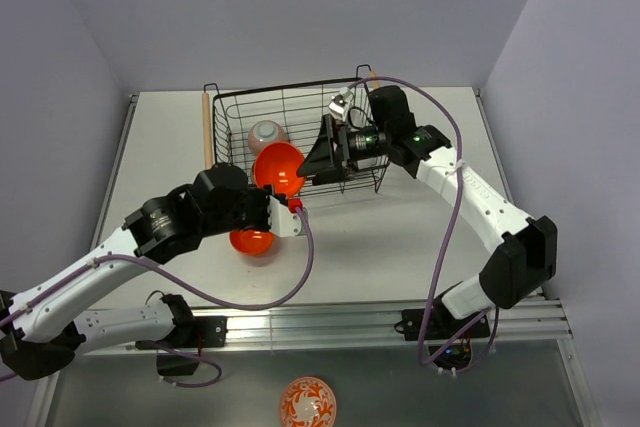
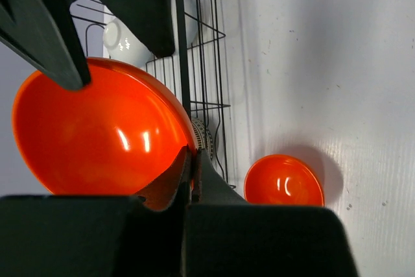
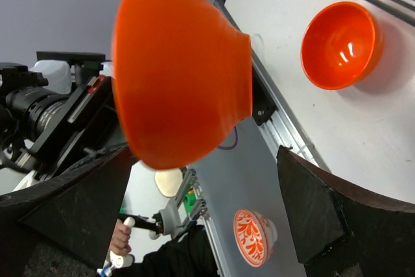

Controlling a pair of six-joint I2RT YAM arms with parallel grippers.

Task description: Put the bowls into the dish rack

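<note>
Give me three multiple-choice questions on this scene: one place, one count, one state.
1. Where is the pale bowl? A in the dish rack; B beside it; C in an end effector.
2. How many plain orange bowls show? A one; B two; C three.
3. The right end effector is: A open; B shut empty; C shut on a bowl.
Answers: 1 A, rack wires surround it; 2 B, one in the left end effector, one on the table; 3 A, its fingers stand wide apart.
</note>
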